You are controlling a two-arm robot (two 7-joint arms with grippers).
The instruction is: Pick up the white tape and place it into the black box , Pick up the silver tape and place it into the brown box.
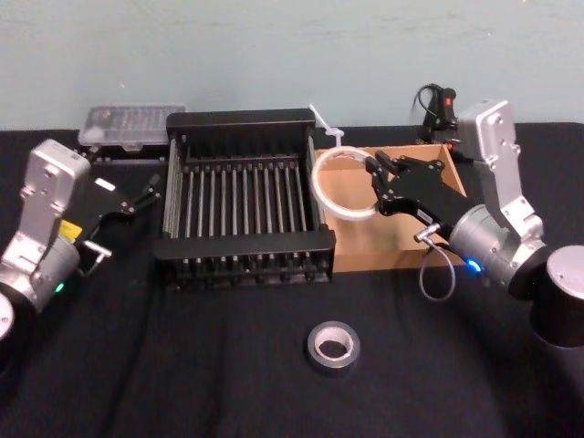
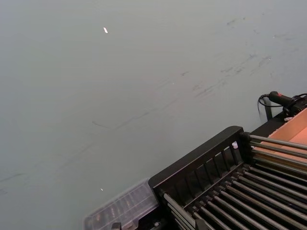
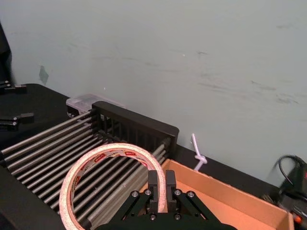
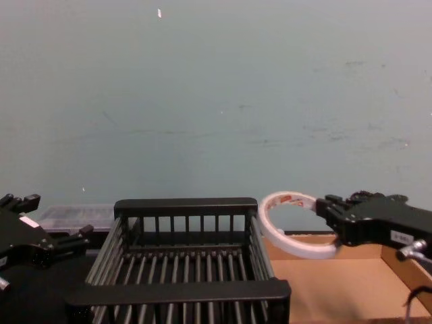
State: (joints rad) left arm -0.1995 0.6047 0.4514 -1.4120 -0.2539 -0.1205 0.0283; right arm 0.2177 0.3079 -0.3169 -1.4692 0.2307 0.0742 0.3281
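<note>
**Caller:** White tape [image 1: 342,185] is up in the air, pinched by its rim in the right gripper [image 1: 376,179], whose fingers are closed on the band. It hangs over the left part of the brown box [image 1: 429,258], right by the black box's [image 1: 242,248] right wall.

**Partner:** From the chest camera the roll [image 4: 287,223] sits tilted, above the crate's rim, just off its right side. The right wrist view shows the red lettering on the inner ring [image 3: 108,153] and both fingers [image 3: 153,189] squeezed onto it.

**Caller:** Silver tape [image 1: 332,348] lies flat on the black table [image 1: 182,365], in front of both boxes, well apart from either gripper.

**Partner:** Left gripper [image 1: 146,193] waits beside the crate's left wall, fingers spread and holding nothing. A clear plastic case [image 1: 128,123] sits behind it.
</note>
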